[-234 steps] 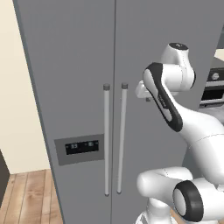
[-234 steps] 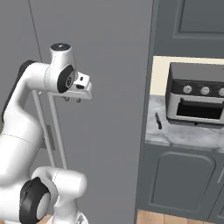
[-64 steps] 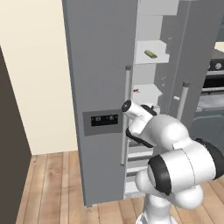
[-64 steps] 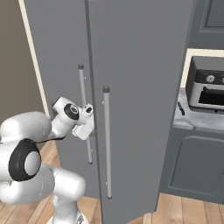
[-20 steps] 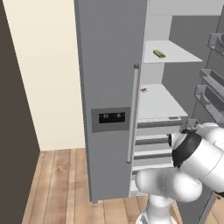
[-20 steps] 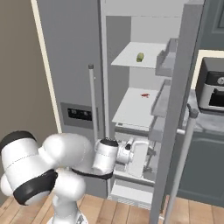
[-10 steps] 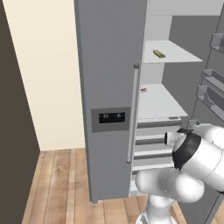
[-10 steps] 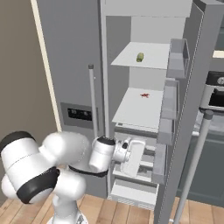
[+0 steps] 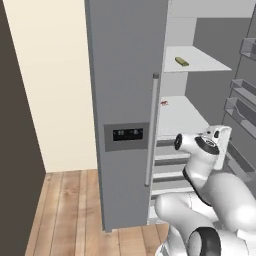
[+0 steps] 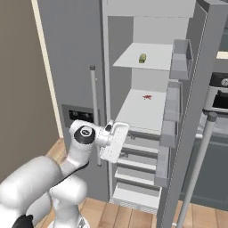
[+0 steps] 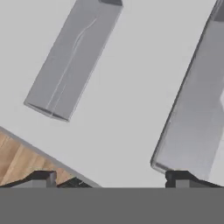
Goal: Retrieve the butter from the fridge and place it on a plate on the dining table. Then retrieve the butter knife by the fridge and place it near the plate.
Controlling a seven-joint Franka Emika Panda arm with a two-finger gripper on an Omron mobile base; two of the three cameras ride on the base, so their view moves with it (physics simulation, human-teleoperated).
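Observation:
The grey fridge [image 9: 125,75] [image 10: 67,53] has its right door swung wide and its left door shut. On the upper shelf lies the small pale yellowish butter [image 9: 182,61] [image 10: 143,58]. My gripper [image 10: 111,156] [image 9: 222,137] hangs low in front of the drawers, well below the butter. In the hand view the gripper [image 11: 111,179] is open, its fingertips [image 11: 43,177] far apart with nothing between them, facing white fridge surfaces. The plate, the dining table and the butter knife are out of view.
The open door [image 10: 196,89] stands at the right with grey bins [image 10: 178,58] and a long bar handle [image 10: 198,164]. A small red thing [image 10: 147,96] lies on the middle shelf. White drawers [image 10: 138,164] sit below. Wood floor [image 9: 70,210] lies at the left.
The right fridge door has swung further open. My hand has drawn back from the drawers and risen a little.

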